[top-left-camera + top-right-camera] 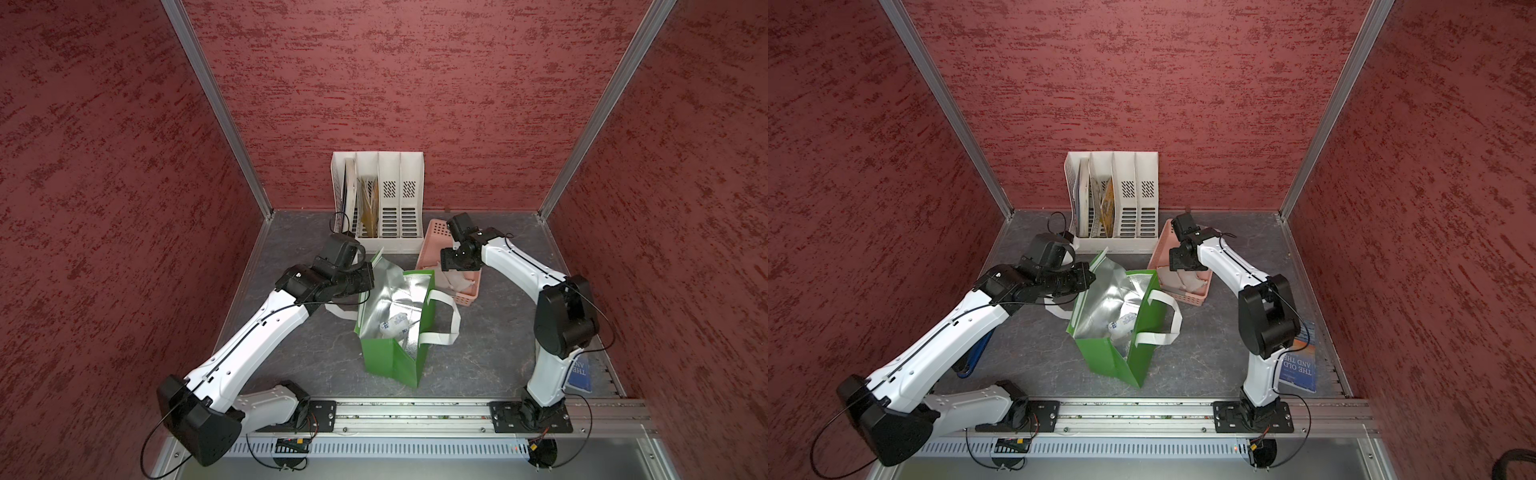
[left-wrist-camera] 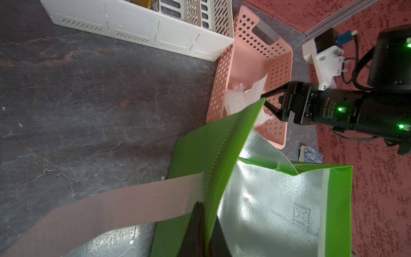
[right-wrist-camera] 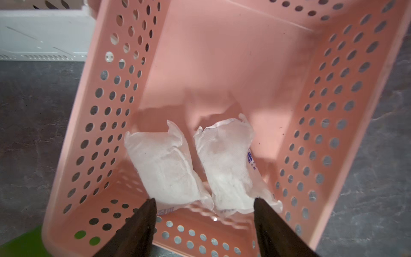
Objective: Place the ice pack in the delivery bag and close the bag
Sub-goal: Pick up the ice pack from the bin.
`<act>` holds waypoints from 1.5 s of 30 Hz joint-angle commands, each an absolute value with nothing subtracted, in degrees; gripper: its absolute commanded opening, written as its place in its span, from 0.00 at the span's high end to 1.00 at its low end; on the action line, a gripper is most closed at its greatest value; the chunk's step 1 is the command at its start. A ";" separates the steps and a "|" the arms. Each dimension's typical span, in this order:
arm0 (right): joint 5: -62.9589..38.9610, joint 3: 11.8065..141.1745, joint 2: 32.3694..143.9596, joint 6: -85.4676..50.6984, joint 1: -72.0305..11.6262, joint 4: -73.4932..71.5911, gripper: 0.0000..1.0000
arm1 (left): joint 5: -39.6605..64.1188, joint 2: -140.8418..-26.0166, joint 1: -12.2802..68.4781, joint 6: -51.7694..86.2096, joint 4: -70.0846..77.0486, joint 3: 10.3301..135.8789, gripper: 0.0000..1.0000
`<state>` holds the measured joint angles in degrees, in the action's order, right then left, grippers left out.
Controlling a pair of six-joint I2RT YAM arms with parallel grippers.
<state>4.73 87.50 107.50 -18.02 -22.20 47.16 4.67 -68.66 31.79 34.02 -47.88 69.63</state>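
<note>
Bag point(image 1: 390, 357) point(image 1: 1104, 353) stands upright at mid-table point(image 1: 478, 357), mouth open, foil lining showing in both top views. Left gripper point(image 2: 205, 213) is clamped on the bag's rim on the robot's left side. Its fingers point(image 2: 198, 224) are pinched together on the green wall, right beside the root of a white strap point(image 2: 111, 207). That wall is drawn outward, away from the opposite one, so the mouth gapes. Basket point(image 1: 434, 232) point(image 3: 106, 124) sits just beside the bag, on its far right side. File rack point(image 1: 390, 232) stands behind both, against the back wall, with papers in its two left slots. Two ice packs point(image 3: 164, 169) point(image 3: 229, 169) lie flat and side by side on the basket floor, at the end nearest the bag. They are white and crumpled, and one shows blue print along an edge. Right gripper point(image 3: 204, 200) point(image 2: 266, 103) reaches down into the basket with its jaws spread wide. Its tips are still above the packs, and neither pack is lifted or squeezed. A white packet with blue print point(image 1: 395, 326) point(image 1: 1121, 326) lies at the bottom of the bag on the foil. It looks like another ice pack, but it is too small in the top views to be sure. A blue book point(image 1: 1298, 370) lies flat at the table's right edge, partly behind the right arm.
</note>
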 commanded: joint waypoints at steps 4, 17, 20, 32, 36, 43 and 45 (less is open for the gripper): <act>7.65 86.82 110.51 -17.00 -20.79 48.97 0.33 | 5.58 -68.96 31.78 33.04 -46.96 69.08 1.00; 7.07 85.96 115.55 -17.17 -20.68 46.30 0.39 | 5.89 -69.22 31.82 33.23 -46.76 69.26 1.00; 8.22 87.20 117.95 -17.03 -20.73 46.99 0.37 | 5.89 -69.01 31.88 33.37 -46.89 69.26 1.00; 8.02 88.19 120.90 -17.43 -20.74 46.49 0.41 | 5.45 -68.47 31.99 33.27 -46.99 69.26 1.00; 9.07 88.29 119.57 -17.79 -20.74 46.25 0.50 | 5.35 -68.23 31.99 33.22 -47.02 69.26 1.00; 10.97 89.32 109.81 -16.71 -20.66 44.33 0.56 | 5.06 -67.79 31.98 33.22 -46.98 69.14 1.00; 10.70 89.66 105.77 -16.10 -20.67 43.62 0.57 | 5.17 -67.85 31.99 33.14 -46.89 69.15 1.00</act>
<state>8.78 87.48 114.19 -17.04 -20.88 46.50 5.52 -68.60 31.83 33.98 -47.07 69.63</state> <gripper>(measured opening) 0.602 0.043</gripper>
